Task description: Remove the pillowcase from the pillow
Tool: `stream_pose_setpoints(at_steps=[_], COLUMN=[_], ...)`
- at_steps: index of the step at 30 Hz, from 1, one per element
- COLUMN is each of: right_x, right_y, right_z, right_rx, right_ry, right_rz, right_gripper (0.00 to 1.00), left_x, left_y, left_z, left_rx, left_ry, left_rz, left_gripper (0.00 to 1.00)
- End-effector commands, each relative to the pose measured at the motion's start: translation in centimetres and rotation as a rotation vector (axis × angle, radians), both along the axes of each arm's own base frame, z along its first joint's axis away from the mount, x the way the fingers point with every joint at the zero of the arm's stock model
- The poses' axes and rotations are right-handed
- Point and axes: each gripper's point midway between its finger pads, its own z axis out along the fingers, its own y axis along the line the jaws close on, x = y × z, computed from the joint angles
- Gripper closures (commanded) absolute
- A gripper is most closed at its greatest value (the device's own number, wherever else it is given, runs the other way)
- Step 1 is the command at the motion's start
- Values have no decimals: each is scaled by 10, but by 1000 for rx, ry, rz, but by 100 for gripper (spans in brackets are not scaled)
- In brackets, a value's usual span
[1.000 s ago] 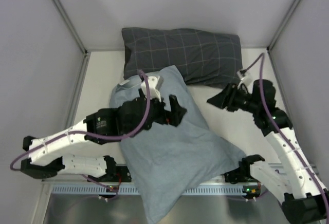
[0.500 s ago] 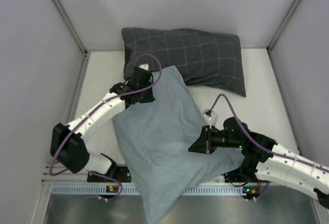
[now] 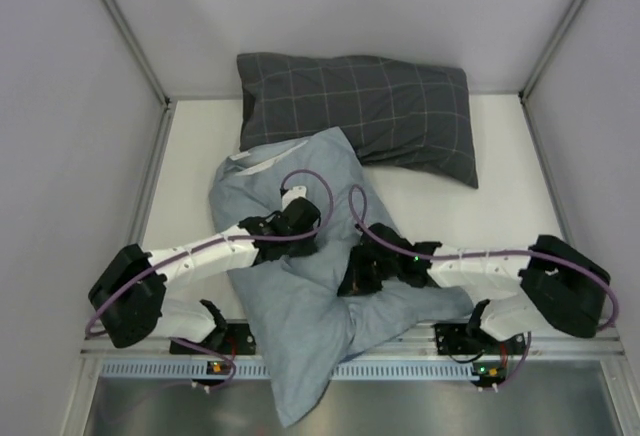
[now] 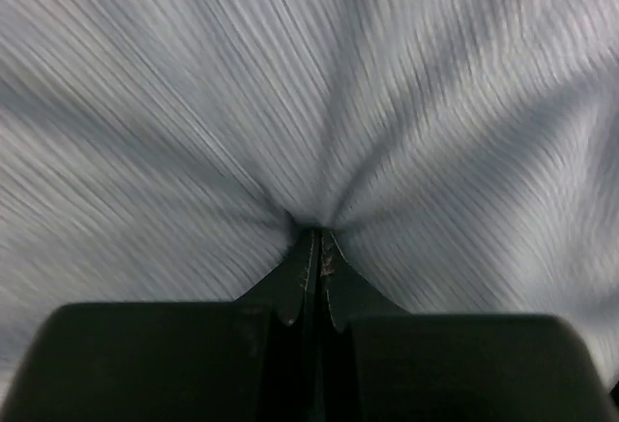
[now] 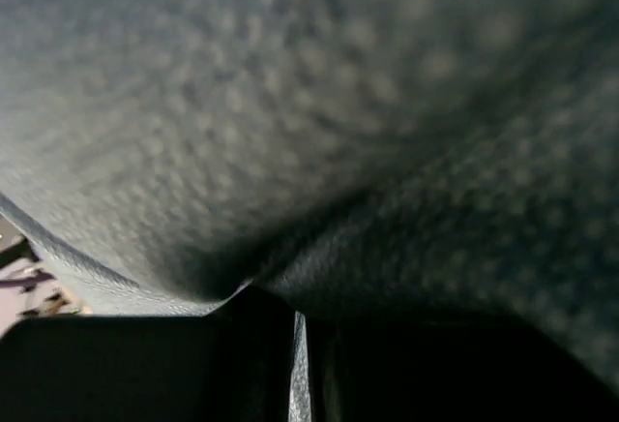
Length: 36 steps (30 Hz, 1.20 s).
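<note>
In the lower centre of the top view, the pale blue pillowcase (image 3: pixel 300 306) lies crumpled just below the dark grey checked pillow (image 3: pixel 380 106), with the left gripper (image 4: pixel 317 233) and the right gripper (image 5: pixel 295 314) each pinching a gathered fold of its cloth near its middle.

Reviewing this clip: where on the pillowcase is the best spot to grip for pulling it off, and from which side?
Probably the flat near corner of the pillowcase, where it droops past the near edge of the table, pinched from above. That corner looks slack and unfilled, and a paler edge at the far-left end suggests the opening lies opposite.
</note>
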Motion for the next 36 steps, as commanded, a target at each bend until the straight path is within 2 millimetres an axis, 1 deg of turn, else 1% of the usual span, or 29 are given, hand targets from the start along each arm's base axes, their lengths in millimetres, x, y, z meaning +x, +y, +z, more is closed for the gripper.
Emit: stream_pose_setpoints(at_steps=[1,2,3,5,6,8,10,11,12,13,14,15,16,17,19,20,22,23,24,26,27,28,29,30,31,32,34,35,36], right_x=[90,103,133,152,174,194,212,226,231,238,248,259,259,263,264,263,250,240,233,212,206,200,191,187,183,175,161,147,142], right_y=[-11,-17,-27,-39,-54,-87,-107,-128,-140,-152,-171,-177,-180,-185,-184,-185,-197,-205,-212,-231,-237,-240,-242,-243,-243,-243,-223,-212,-200], right_z=[-13,-24,-19,-31,-30,-43,-40,-37,-33,-27,-14,2,14,42,89,137,174,212,223,244,245,246,242,240,233,219,205,183,180], right_rx=[-55,-89,-93,-112,-115,-175,-195,-201,-212,-218,-212,-198,-189,-163,-129,-91,-121,-111,-134,-162,-172,-182,-193,-207,-217,-231,-150,-107,-38], right_ry=[-102,-87,-96,-50,-38,13,-2,-6,-5,-27,-54,-92,-108,-162,-256,-376,-485,-589,-634,-697,-706,-714,-707,-705,-681,-623,-548,-481,-458], right_rz=[-174,-197,-267,-294,-353,-430,-469,-525,-546,-559,-606,-618,-584,-589,-554,-558,-547,-566,-566,-623,-634,-638,-631,-615,-606,-590,-517,-478,-456], right_gripper=[98,98,98,98,98,100,100,100,99,99,99,98,96,95,90,87,70,60,36,1,1,1,1,1,0,0,0,1,0], left_x=[-40,-51,-58,-77,-86,-92,-106,-114,-120,-124,-136,-141,-139,-141,-131,-125,-96,-87,-69,-58,-55,-51,-57,-62,-64,-68,-85,-79,-76], left_y=[-7,0,-8,-7,-16,-35,-67,-77,-113,-133,-149,-173,-207,-227,-265,-267,-272,-267,-263,-248,-239,-232,-222,-215,-206,-198,-168,-149,-131], left_z=[-25,-38,-43,-63,-66,-71,-69,-85,-70,-69,-88,-86,-69,-76,-52,-52,-36,-31,-4,13,21,54,54,63,93,102,92,110,102], left_rx=[-36,-11,-34,-43,-75,-127,-172,-134,-177,-190,-172,-206,-288,-336,-439,-417,-403,-385,-410,-403,-389,-429,-425,-438,-484,-496,-418,-430,-389], left_ry=[91,115,121,163,178,177,177,207,190,193,246,248,245,268,269,272,199,174,104,41,19,-41,-42,-55,-113,-137,-148,-205,-218], left_rz=[39,41,41,34,25,6,-60,-98,-169,-212,-266,-332,-368,-399,-465,-462,-442,-433,-396,-360,-347,-333,-338,-335,-318,-309,-285,-227,-200], left_gripper=[100,100,100,100,100,100,100,100,100,100,100,100,100,100,100,100,100,100,100,96,89,77,57,48,41,38,32,31,28])
